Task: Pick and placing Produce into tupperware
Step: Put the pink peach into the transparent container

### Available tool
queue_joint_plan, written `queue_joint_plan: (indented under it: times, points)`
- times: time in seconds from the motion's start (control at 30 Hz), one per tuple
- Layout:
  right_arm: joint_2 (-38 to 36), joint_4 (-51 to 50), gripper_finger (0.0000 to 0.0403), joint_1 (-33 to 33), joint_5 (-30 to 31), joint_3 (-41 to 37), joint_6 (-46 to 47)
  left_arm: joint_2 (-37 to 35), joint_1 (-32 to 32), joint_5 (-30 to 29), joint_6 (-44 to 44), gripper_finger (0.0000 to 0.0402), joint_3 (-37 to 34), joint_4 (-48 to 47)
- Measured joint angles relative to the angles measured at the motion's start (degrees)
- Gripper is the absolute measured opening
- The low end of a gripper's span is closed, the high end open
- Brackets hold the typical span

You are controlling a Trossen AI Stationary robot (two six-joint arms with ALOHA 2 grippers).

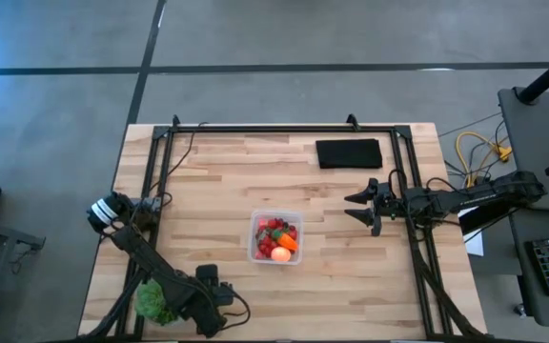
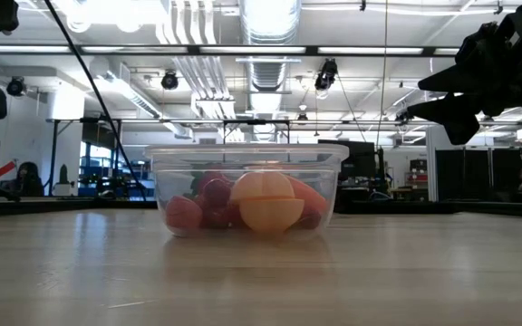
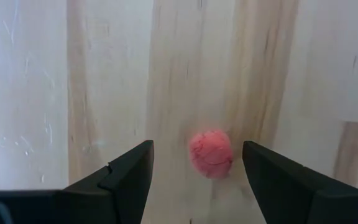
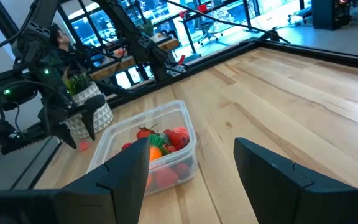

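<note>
The clear tupperware (image 1: 274, 238) stands on the wooden table. It holds several red strawberry pieces, an orange carrot piece (image 1: 288, 242) and a round pink-orange fruit (image 2: 267, 201). One more red strawberry piece (image 3: 210, 154) lies loose on the table near the front left. My left gripper (image 3: 196, 150) is open and points down over it, with a finger on either side and neither touching. It also shows in the right wrist view (image 4: 73, 132). My right gripper (image 1: 360, 207) is open and empty, held above the table to the right of the tupperware.
A leafy green plant in a white pot (image 4: 86, 102) stands at the front left, close behind my left gripper. A flat black pad (image 1: 349, 152) lies at the far side. A black frame rail (image 1: 284, 126) runs around the table.
</note>
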Motion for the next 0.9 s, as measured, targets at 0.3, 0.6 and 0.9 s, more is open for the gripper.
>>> queue_joint_plan:
  times: [0.3,0.6,0.9]
  points:
    - [0.0,0.0,0.0226,0.0,0.0,0.0,0.0,0.0,0.2,0.0,0.0,0.0223,-1.0,1.4]
    - [0.0,0.0,0.0226,0.0,0.0,0.0,0.0,0.0,0.2,0.1,1.6,0.0139,-1.1,1.5]
    - [0.0,0.0,0.0226,0.0,0.0,0.0,0.0,0.0,0.2,0.5,1.4,0.0109,-2.6,4.8]
